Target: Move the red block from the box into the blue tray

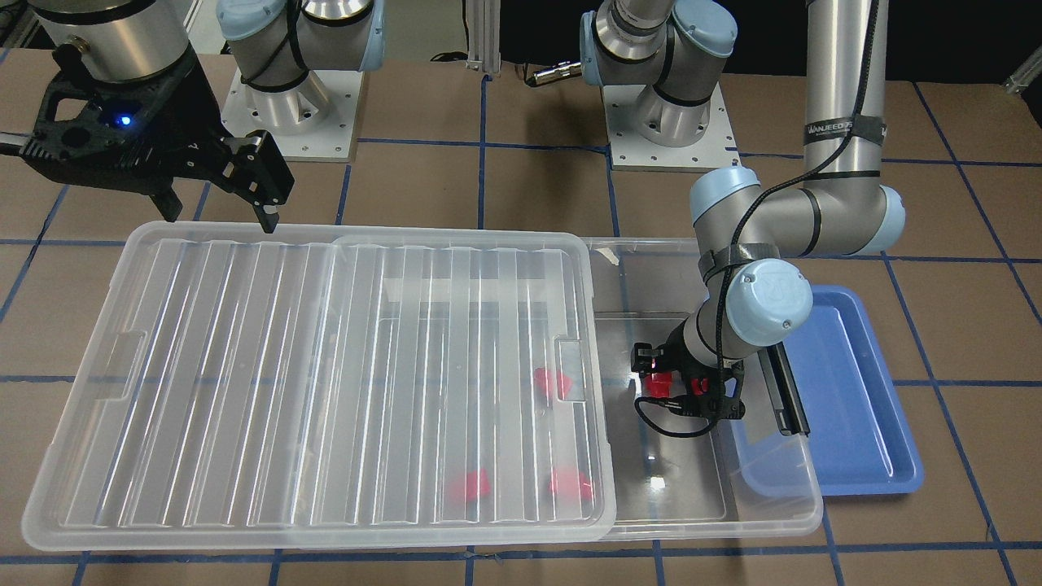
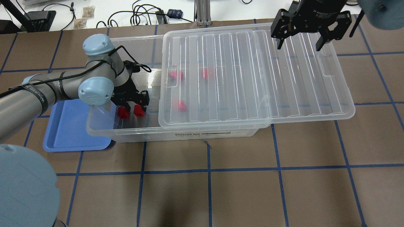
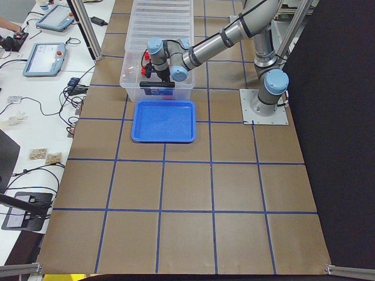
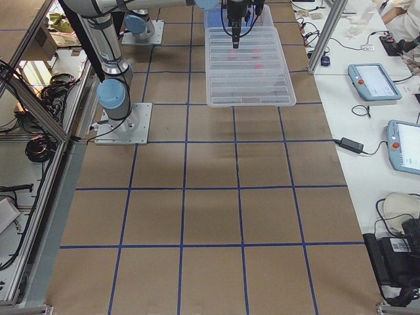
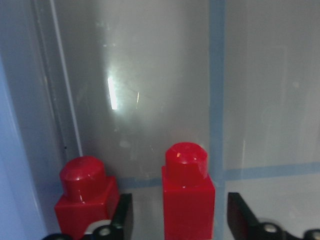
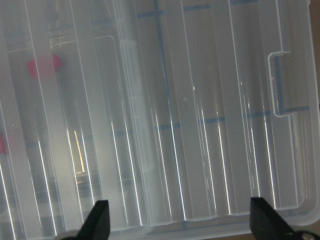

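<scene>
Left tool point(image 5: 179, 222) astride red block point(image 5: 188, 192)

The red block point(image 5: 188, 195) between the left fingers point(image 5: 242, 216) is hard, glossy plastic, smooth, with soft highlights on its rounded stub. The second red block point(image 5: 86, 197), just outside one finger, has the same sheen. The fingers look matt black. Under them, the box point(image 2: 132, 134) has a clear, glossy plastic floor with a bright glare patch. Below the right fingers point(image 6: 97, 217), the lid point(image 2: 252, 78) is translucent ribbed plastic, each ridge catching a thin streak of light. The blue tray point(image 2: 72, 132) is smooth, opaque plastic with a dull shine. The tabletop point(image 2: 240, 189) is matt brown and paper-like. The left arm's tube point(image 1: 838, 73) is brushed metal.
</scene>
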Available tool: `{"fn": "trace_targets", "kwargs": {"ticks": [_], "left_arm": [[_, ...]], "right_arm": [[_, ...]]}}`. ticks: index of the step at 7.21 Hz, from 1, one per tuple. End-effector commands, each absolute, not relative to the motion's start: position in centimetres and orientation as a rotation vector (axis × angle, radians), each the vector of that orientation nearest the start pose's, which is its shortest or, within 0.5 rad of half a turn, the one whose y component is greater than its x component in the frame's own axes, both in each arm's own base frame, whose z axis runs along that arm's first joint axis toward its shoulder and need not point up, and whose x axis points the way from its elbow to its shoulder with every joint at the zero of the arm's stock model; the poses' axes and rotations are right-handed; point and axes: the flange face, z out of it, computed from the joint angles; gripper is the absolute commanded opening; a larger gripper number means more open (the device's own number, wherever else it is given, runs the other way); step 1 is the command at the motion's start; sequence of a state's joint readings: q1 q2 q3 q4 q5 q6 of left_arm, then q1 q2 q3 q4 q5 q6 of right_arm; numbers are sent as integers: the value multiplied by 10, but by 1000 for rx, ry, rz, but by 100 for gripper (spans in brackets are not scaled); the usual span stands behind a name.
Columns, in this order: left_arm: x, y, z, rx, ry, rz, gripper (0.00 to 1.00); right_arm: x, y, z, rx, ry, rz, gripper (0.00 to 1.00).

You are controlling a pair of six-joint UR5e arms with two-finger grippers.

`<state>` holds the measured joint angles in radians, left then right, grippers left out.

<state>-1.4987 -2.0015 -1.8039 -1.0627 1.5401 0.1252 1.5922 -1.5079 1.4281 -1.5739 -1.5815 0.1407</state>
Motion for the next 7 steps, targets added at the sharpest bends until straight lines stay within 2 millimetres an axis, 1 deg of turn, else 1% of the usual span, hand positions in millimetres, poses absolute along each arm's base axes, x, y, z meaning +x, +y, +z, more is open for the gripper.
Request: {"fn": "trace_targets", "kwargs": {"ticks": [1,2,3,4,5,6,7], "left_arm": [[-95,-578,192,98,3179,243,0],[-95,-579,192,101,3179,243,0],[-95,-582,198,99,3179,219,0],[-96,-583,219,78,3179,161,0],[-95,-586,235,95,3177,129,0],[-98,-590,258,97,3181,155,0],[-98,-595,296,76,3181,146,0]], "right_arm": [[143,-522,527,186,3139,-131,100],[143,-522,527,186,3139,-131,100],[143,-522,527,186,3137,-131,100],[143,-522,527,186,3139,-131,100],[143,-522,527,186,3139,-131,100],[143,-522,527,186,3139,-131,100],[143,-522,527,186,3139,-131,100]]}}
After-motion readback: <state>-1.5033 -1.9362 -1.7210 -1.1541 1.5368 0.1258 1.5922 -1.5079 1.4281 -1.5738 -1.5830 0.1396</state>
